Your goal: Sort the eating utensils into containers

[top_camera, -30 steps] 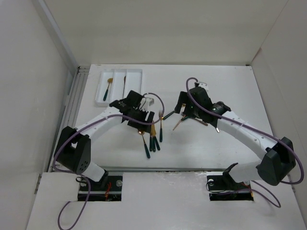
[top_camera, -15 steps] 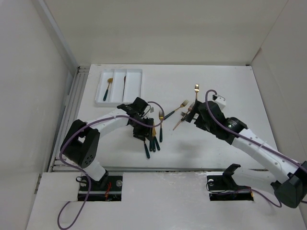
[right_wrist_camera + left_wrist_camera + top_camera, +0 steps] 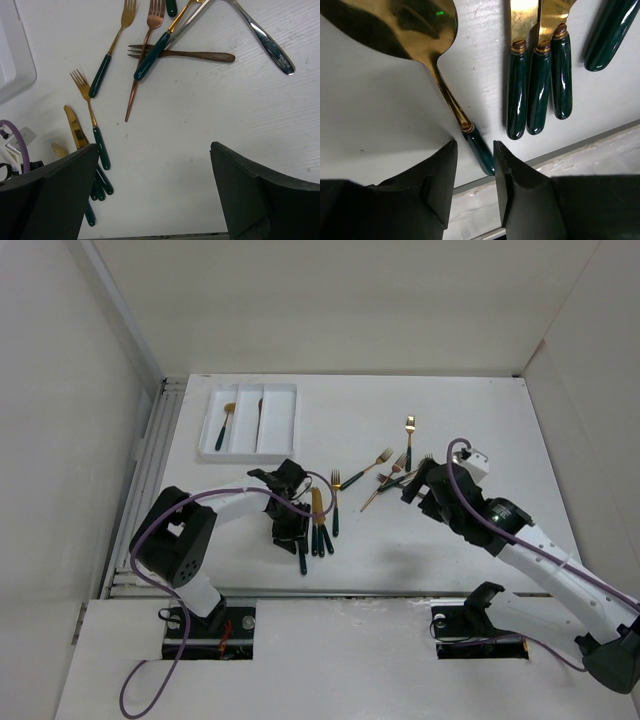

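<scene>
A gold spoon [image 3: 415, 25] with a dark green handle [image 3: 479, 147] lies on the table. My left gripper [image 3: 474, 146] is low over it, jaws a little apart on either side of the handle's end; in the top view it [image 3: 289, 525] sits left of three green-handled knives [image 3: 537, 85]. My right gripper [image 3: 154, 150] is wide open and empty above bare table, near a loose group of forks [image 3: 142, 60]. The white three-compartment tray [image 3: 278, 425] at the far left holds a gold spoon [image 3: 224, 426] and a copper utensil [image 3: 260, 410].
More utensils lie scattered mid-table: a green-handled fork [image 3: 92, 122], a dark fork [image 3: 185, 54], a silver piece [image 3: 265, 37] and a gold one [image 3: 408, 435]. The table's near edge [image 3: 600, 145] runs just on the near side of my left gripper. White walls enclose the table.
My right arm has pulled back to the right and toward the near side, uncovering the forks. My left gripper has moved nearer and lower, onto the spoon's handle end.
</scene>
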Robot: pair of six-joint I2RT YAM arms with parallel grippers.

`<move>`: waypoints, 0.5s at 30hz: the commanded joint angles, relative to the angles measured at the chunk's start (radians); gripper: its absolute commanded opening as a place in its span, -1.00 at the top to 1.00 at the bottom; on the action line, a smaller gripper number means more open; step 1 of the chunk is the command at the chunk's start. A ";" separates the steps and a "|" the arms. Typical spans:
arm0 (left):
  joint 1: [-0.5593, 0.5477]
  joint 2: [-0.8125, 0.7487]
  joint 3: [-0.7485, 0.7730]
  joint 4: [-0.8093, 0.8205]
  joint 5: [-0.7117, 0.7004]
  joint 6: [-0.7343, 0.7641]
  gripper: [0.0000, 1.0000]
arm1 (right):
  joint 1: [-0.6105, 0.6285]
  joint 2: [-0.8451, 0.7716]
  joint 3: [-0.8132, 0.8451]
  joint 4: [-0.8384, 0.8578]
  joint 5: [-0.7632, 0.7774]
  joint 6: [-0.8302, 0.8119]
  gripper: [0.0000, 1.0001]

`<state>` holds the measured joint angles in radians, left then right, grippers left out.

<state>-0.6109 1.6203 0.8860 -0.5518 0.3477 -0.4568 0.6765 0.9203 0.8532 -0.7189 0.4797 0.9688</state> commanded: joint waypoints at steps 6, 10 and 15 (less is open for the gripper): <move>0.043 0.007 -0.058 0.024 -0.019 -0.017 0.47 | 0.011 -0.067 -0.011 -0.033 0.056 0.021 -0.95; 0.077 0.007 -0.104 0.033 -0.029 -0.017 0.63 | 0.011 -0.101 -0.011 -0.045 0.079 0.030 -0.95; 0.086 0.041 -0.123 0.064 0.000 -0.008 1.00 | 0.011 -0.135 -0.011 -0.065 0.102 0.030 -0.95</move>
<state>-0.5304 1.6146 0.8234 -0.5095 0.4419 -0.4908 0.6765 0.8143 0.8459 -0.7616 0.5400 0.9874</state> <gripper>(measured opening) 0.132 0.976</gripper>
